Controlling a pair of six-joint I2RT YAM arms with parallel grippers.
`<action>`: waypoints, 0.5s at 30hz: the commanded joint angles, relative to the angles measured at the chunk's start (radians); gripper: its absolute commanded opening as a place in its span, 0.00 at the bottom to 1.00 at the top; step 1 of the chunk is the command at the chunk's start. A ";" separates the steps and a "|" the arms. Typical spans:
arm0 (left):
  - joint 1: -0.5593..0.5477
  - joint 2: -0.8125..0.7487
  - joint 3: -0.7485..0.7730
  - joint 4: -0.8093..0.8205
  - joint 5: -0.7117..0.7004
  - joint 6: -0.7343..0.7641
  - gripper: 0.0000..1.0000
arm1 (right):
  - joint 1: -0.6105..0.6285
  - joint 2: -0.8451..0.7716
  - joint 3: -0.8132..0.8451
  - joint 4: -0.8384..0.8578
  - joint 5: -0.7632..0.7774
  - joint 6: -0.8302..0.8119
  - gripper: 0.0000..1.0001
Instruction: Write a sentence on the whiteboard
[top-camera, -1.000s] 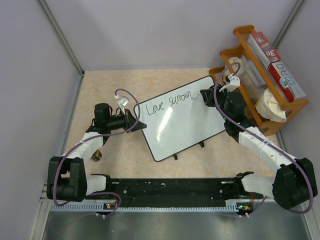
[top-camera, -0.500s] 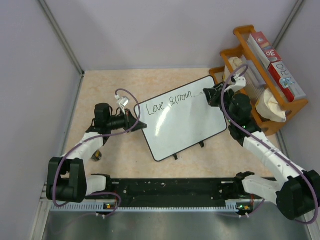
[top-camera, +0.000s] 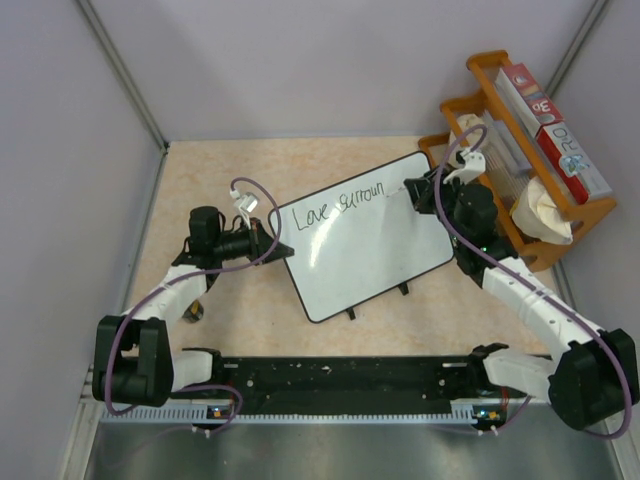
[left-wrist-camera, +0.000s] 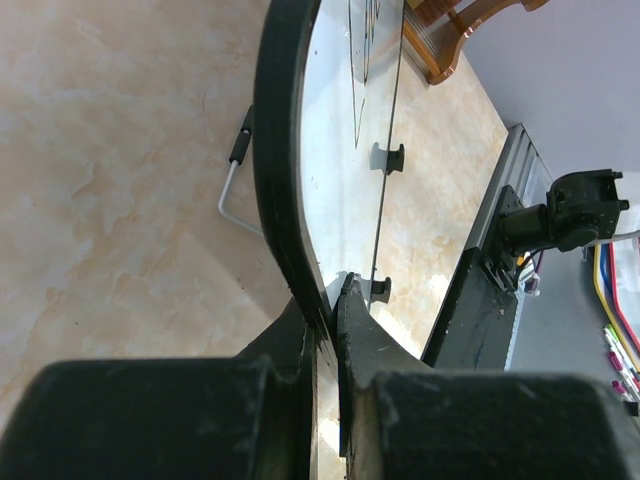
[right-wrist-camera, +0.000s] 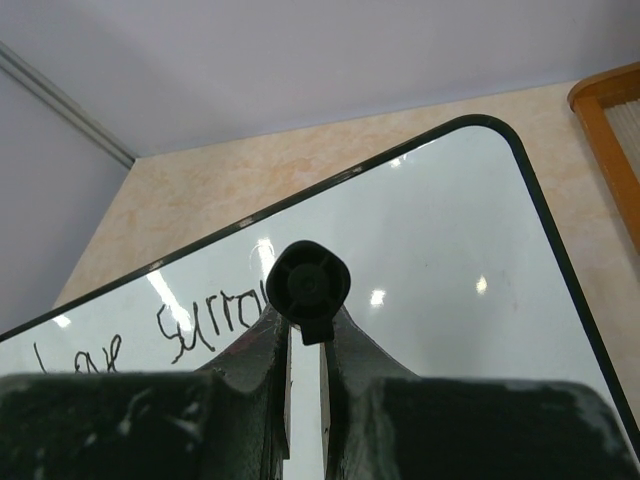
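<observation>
Our right gripper (top-camera: 416, 190), clamped on the marker (right-wrist-camera: 307, 285), has edged right; unwritten whiteboard (top-camera: 370, 250) lies rightward, left gripper (top-camera: 274, 247) pinching its left edge.

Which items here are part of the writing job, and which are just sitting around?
In use: whiteboard, clamped at its edge by left tool; marker in right tool.
Lying about: orange wooden rack, boxes in it, white roll, bent metal rod.

Your left arm (top-camera: 166, 291) and right arm (top-camera: 524, 296) wear white shells between chunky black joints, with a purple cable (top-camera: 122, 322) looping along each. The left gripper (left-wrist-camera: 332, 300) and right gripper (right-wrist-camera: 303, 326) have matte black, grey-scuffed fingers (left-wrist-camera: 420, 420).
</observation>
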 joint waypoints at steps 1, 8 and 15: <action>-0.019 0.004 -0.027 -0.021 -0.151 0.248 0.00 | -0.018 0.033 0.081 0.015 -0.012 -0.012 0.00; -0.021 0.001 -0.027 -0.022 -0.148 0.250 0.00 | -0.018 0.079 0.132 0.015 -0.015 -0.014 0.00; -0.021 0.004 -0.025 -0.021 -0.146 0.250 0.00 | -0.018 0.094 0.146 0.027 0.031 -0.026 0.00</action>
